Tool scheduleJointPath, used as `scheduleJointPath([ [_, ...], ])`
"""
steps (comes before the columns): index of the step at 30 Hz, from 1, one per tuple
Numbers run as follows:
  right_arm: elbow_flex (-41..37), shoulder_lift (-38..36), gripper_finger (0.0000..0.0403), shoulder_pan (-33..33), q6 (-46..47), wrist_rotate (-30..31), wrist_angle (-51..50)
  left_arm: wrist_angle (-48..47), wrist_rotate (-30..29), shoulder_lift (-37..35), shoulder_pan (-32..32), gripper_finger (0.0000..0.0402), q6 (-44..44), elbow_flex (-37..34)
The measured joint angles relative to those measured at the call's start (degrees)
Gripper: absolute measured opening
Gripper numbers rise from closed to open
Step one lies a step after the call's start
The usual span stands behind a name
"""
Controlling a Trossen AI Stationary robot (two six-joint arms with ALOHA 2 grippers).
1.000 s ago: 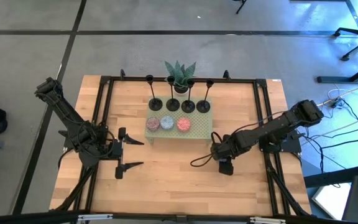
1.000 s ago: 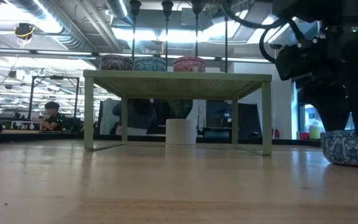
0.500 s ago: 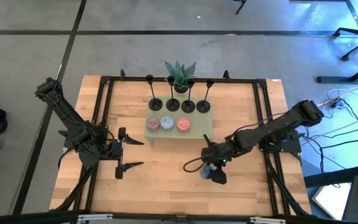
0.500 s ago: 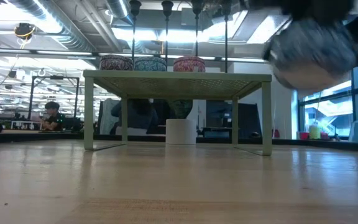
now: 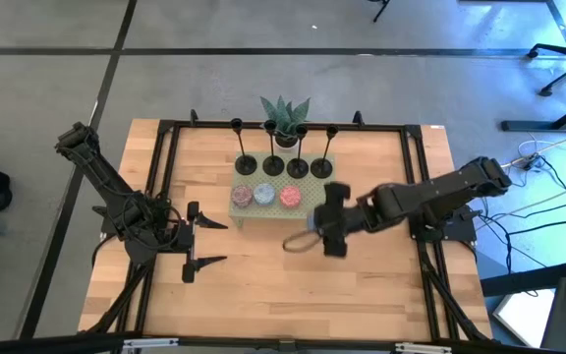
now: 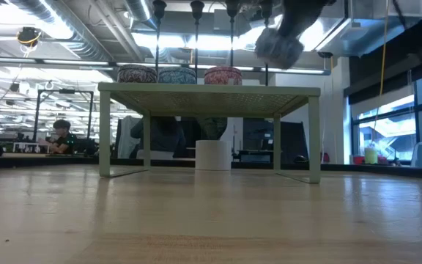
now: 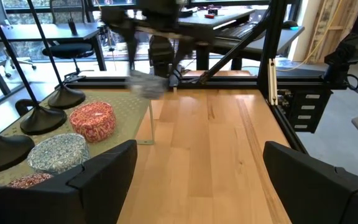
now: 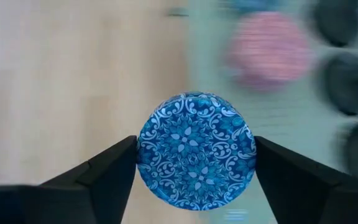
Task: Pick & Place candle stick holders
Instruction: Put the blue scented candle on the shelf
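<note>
Right tool [image 5: 314, 228], now up beside the candle stick holders [image 5: 284, 165], clamped on a blue patterned tin [image 8: 196, 155].

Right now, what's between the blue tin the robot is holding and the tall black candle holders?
In the high view, the red tin on the green shelf lies between the blue tin, held in the right gripper, and the candle stick holders.

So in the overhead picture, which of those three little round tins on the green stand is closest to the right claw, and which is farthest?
From the right gripper, which holds a blue patterned tin:
1. Red tin, at the green stand's right end.
2. Grey tin, in the middle.
3. Brownish tin, at the left end.
</note>
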Motion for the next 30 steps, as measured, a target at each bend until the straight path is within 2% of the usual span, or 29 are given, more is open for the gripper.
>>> scheduleJointPath([
  [4, 0.06, 0.02, 0.0307, -5.78, 0.28, 1.42, -0.35, -0.03, 0.00, 0.00, 0.00, 0.0347, 0.00, 0.00],
  [12, 0.06, 0.01, 0.0308, -13.34, 3.43, -8.07, -1.38, -0.34, 0.00, 0.00, -0.01, 0.0347, 0.00, 0.00],
  [17, -0.35, 0.02, 0.0309, -14.70, 3.46, -12.06, -2.59, -0.35, 0.01, 0.00, 0.00, 0.0347, -0.01, 0.00],
  [30, -0.40, 0.02, 0.0316, -14.97, 3.06, -11.81, -3.05, -0.35, 2.58, 0.00, 0.00, 0.0347, 0.37, 0.00],
])
